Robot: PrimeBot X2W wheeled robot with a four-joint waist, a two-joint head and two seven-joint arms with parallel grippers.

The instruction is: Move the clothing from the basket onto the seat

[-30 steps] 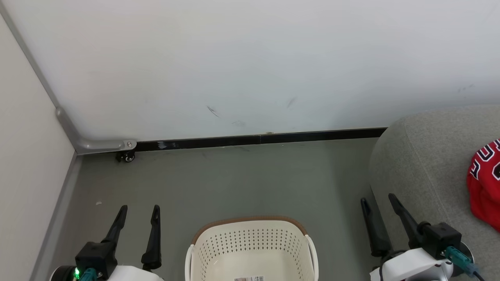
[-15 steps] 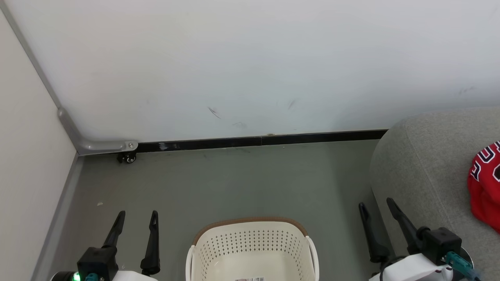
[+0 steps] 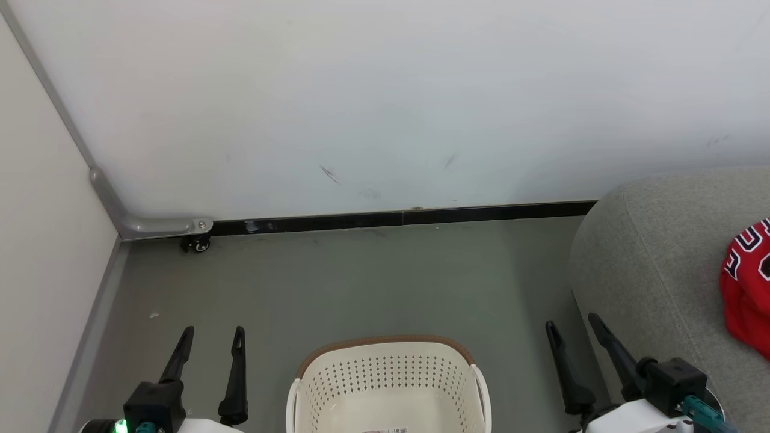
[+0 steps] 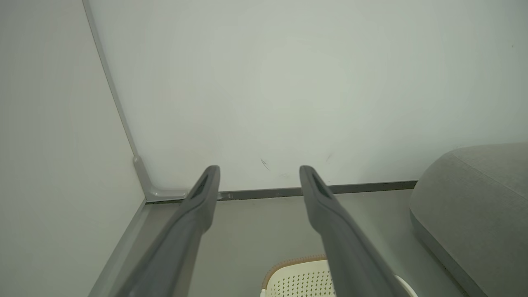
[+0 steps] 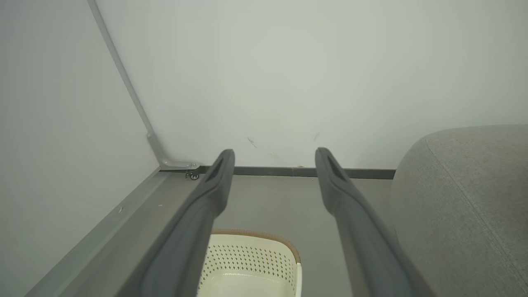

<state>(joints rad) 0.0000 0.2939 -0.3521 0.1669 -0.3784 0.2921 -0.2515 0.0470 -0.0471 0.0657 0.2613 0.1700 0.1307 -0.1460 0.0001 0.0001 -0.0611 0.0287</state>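
The cream perforated basket (image 3: 388, 385) with a brown rim stands on the floor at the bottom middle, with bare floor and a paper label inside. A red garment of the clothing (image 3: 746, 288) with black-and-white lettering lies on the grey seat (image 3: 656, 252) at the right edge. My left gripper (image 3: 212, 334) hangs open to the left of the basket, nothing between its fingers. My right gripper (image 3: 571, 325) is open between the basket and the seat's side. The basket (image 5: 251, 264) and seat (image 5: 470, 198) also show past the right gripper (image 5: 274, 154) in its wrist view; the left gripper (image 4: 260, 171) is likewise open.
A white wall with a black skirting strip (image 3: 397, 215) closes the far side. A partition with a metal foot and caster (image 3: 195, 242) stands at the left. Grey floor (image 3: 361, 282) lies between the basket and the wall.
Both grippers have drawn back a little toward the bottom of the head view. The head view has shifted very slightly. Basket, seat and garment stay put.
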